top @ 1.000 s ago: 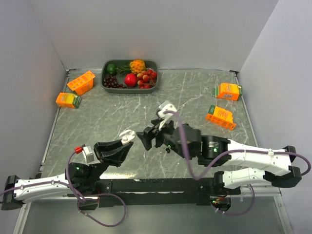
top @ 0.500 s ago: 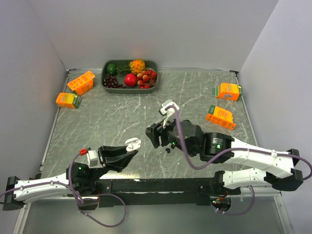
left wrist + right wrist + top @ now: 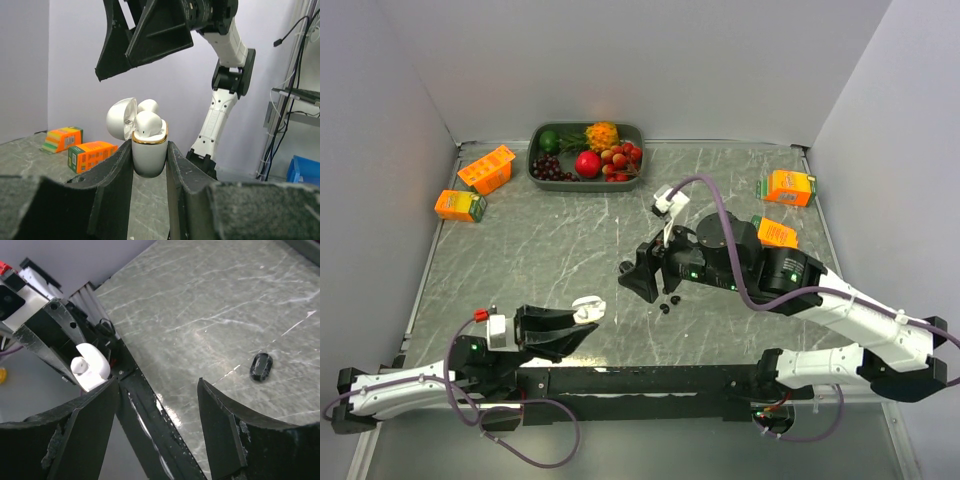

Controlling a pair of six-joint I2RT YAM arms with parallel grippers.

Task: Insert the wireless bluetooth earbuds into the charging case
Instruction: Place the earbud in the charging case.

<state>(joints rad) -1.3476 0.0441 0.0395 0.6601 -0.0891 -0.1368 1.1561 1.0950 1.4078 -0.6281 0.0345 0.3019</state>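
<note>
My left gripper (image 3: pixel 582 320) is shut on the white charging case (image 3: pixel 148 156), holding it upright by its sides with the lid (image 3: pixel 121 118) swung open. Two white earbuds (image 3: pixel 148 123) sit in the case's gold-rimmed top. My right gripper (image 3: pixel 638 283) hangs open above and just beyond the case, with nothing between its fingers. Two small black earbuds (image 3: pixel 670 303) lie on the table under the right arm. One black charging case shows in the right wrist view, beyond the open right gripper (image 3: pixel 159 390), and the white case (image 3: pixel 91 368) shows at the left.
A grey tray (image 3: pixel 533 162) of fruit stands at the back centre. Two orange cartons (image 3: pixel 486 168) (image 3: pixel 460 205) lie at the back left, two more (image 3: pixel 789 186) (image 3: pixel 775 232) at the right. The black rail (image 3: pixel 650 378) runs along the near edge.
My left gripper has drawn back toward the near edge with the case. The right arm has turned a little, its gripper staying above the table's middle.
</note>
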